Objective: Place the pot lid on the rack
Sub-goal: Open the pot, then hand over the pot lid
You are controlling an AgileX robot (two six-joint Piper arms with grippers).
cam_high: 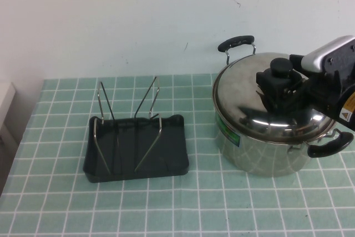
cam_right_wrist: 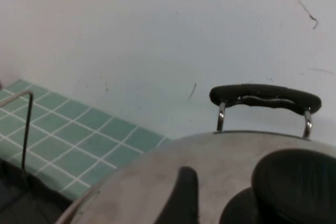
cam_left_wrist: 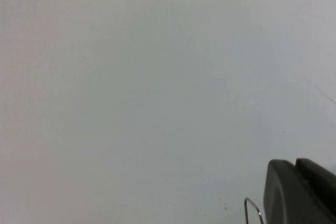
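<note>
The pot lid (cam_high: 249,95) is a shiny domed steel lid with a black knob (cam_high: 281,67). It lies on the steel pot (cam_high: 260,156) at the right of the table. My right gripper (cam_high: 277,89) reaches in from the right and sits on the lid, open, with its fingers either side of the knob's stem. In the right wrist view one finger (cam_right_wrist: 185,195) rests on the lid (cam_right_wrist: 157,182), apart from the knob (cam_right_wrist: 296,182). The rack (cam_high: 136,148), a black tray with wire loops, stands to the left. My left gripper (cam_left_wrist: 295,169) shows only in its wrist view, shut, facing the wall.
The pot has two black handles, one at the back (cam_high: 236,43) and one at the front right (cam_high: 330,145). A white wall runs behind the green tiled table (cam_high: 183,209). One wire loop (cam_left_wrist: 253,208) shows in the left wrist view.
</note>
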